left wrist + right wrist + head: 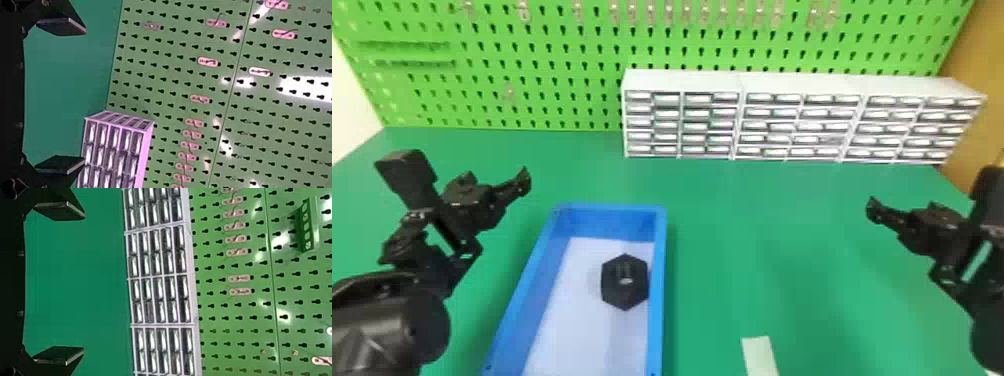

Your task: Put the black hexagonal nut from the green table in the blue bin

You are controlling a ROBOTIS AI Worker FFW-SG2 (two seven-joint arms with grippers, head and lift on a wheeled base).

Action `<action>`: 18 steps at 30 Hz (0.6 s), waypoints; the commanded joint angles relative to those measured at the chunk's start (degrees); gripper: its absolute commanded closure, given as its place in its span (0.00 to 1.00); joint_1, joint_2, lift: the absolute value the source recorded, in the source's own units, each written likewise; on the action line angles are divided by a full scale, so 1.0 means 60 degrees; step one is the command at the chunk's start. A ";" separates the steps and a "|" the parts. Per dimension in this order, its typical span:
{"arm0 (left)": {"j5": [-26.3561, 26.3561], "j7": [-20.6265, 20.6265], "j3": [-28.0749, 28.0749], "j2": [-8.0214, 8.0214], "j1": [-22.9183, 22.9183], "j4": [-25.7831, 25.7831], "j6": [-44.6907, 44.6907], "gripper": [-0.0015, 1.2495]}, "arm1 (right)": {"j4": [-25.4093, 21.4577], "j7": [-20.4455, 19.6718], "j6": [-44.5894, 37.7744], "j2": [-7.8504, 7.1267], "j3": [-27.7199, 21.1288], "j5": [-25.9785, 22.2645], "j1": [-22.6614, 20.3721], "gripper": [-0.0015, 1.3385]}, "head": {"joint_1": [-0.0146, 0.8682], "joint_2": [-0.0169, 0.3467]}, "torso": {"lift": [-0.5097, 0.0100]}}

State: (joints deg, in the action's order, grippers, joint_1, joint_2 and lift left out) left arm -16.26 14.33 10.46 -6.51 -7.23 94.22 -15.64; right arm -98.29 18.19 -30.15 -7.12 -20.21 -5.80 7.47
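Note:
The black hexagonal nut (625,282) lies on the pale floor of the blue bin (659,300), close against the bin's right wall. Left of the bin, above the green table (732,240), is my left gripper (524,181); in the left wrist view that gripper (84,96) has its two fingers wide apart and nothing between them. Far to the bin's right is my right gripper (873,210). The right wrist view has this gripper (84,282) open as well, its fingers spread and holding nothing.
A white drawer cabinet (682,80) stands at the table's back right, before a green pegboard (532,60) with hooks. A pale strip (760,355) lies near the front, right of the bin.

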 commanded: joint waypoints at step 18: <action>0.0000 0.0000 -0.0014 0.0000 0.0004 0.0000 0.0000 0.10 | 0.0005 0.0000 0.0000 0.0000 0.0029 0.0029 0.0029 0.08 | 0.77 0.14 | 0.79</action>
State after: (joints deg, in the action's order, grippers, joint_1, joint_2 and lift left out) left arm -16.26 14.33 10.37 -6.52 -7.21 94.22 -15.64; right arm -98.29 18.19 -30.15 -7.12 -20.04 -5.64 7.62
